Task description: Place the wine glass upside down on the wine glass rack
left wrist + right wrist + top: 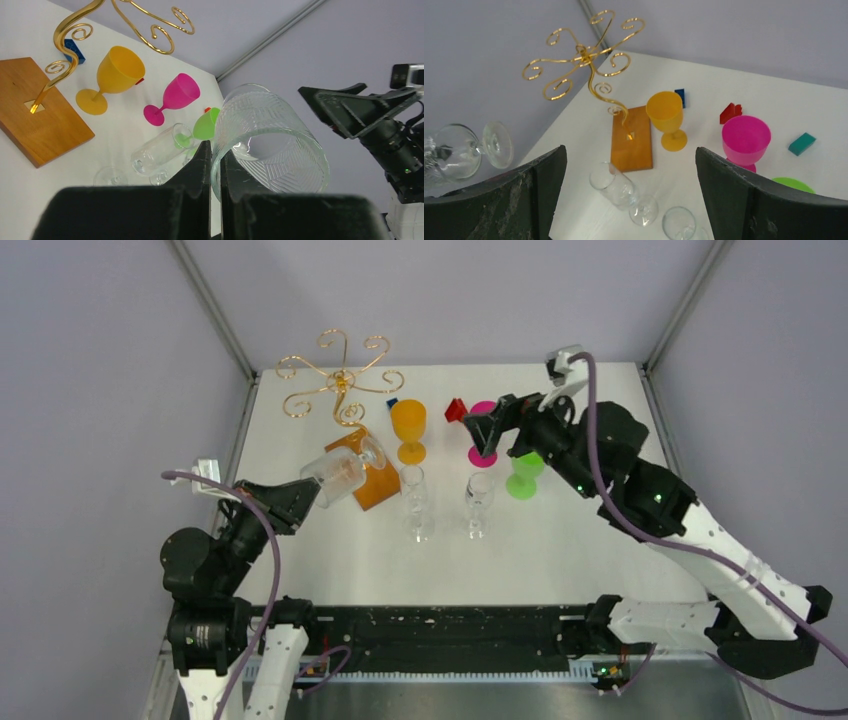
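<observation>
My left gripper (pixel 303 496) is shut on the rim of a clear patterned wine glass (pixel 341 473). It holds the glass tilted on its side in the air, over the near left corner of the rack's wooden base (pixel 375 485). In the left wrist view the fingers (pixel 204 165) pinch the glass wall (pixel 272 135). The glass also shows in the right wrist view (pixel 461 152). The gold wire rack (pixel 340 380) stands at the back left, its scroll arms bare. My right gripper (pixel 488 432) is open and empty, raised above the pink goblet (pixel 484 451).
An orange goblet (pixel 409 430), a green goblet (pixel 523 476) and two clear glasses (pixel 417 505) (pixel 479 502) stand mid-table. A red block (pixel 456 410) and a blue block (pixel 392 402) lie behind them. Walls close in the left, back and right.
</observation>
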{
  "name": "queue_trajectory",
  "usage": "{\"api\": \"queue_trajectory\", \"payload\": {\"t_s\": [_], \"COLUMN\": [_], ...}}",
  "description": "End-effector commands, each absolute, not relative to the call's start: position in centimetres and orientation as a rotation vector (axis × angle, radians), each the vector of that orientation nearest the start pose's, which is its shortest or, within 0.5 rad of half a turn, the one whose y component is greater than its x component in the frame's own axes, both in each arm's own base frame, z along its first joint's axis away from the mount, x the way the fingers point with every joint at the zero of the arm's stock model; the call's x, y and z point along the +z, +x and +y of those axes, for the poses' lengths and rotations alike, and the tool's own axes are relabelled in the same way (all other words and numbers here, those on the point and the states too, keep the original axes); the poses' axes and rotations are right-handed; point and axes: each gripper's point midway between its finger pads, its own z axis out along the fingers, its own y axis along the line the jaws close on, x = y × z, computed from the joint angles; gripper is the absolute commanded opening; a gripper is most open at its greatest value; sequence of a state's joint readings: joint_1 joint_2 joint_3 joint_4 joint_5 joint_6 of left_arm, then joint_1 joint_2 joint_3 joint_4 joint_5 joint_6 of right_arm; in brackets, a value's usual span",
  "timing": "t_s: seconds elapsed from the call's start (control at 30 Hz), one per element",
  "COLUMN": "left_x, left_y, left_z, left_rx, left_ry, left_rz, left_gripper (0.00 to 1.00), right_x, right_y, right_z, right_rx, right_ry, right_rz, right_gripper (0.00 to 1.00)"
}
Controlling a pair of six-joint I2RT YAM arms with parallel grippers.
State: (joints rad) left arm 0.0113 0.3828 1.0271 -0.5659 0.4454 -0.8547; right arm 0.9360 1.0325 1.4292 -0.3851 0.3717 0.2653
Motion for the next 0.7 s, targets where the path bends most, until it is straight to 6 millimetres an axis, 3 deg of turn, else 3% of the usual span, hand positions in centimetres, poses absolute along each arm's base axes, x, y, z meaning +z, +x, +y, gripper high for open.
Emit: {"api": "queue_trajectory", "payload": {"t_s": [0.0,0.27,0.37,0.53,0.67], "left_x": [44.1,44.1,44.5,44.9,45.2], "left_y": [14.4,14.7,14.5,14.5,14.6], "left_z": [-10.7,-10.6,-10.5,-10.5,-10.3], "left_rx": [-1.043,-1.038,-1.029,-1.025,-1.016], "left_ry": [-0.206,-0.206,-0.201,-0.191,-0.182], "left_rz": [1.395,1.392,1.373,1.357,1.334], "left_gripper": [0.0,0.0,0.0,0.0,0.0], "right_x": [43.0,43.8,44.0,41.7,39.9], "right_y": [22.3,23.4,23.4,23.2,24.2], "right_z": [26.3,27.6,28.3,29.9,30.2], "right_rx": [0.795,0.754,0.847,1.047,1.162], "right_ry": [-0.3,-0.435,-0.489,-0.58,-0.527], "right_rz": [1.693,1.714,1.705,1.756,1.845], "right_gripper": [0.99,0.99,0.99,0.99,0.99]}}
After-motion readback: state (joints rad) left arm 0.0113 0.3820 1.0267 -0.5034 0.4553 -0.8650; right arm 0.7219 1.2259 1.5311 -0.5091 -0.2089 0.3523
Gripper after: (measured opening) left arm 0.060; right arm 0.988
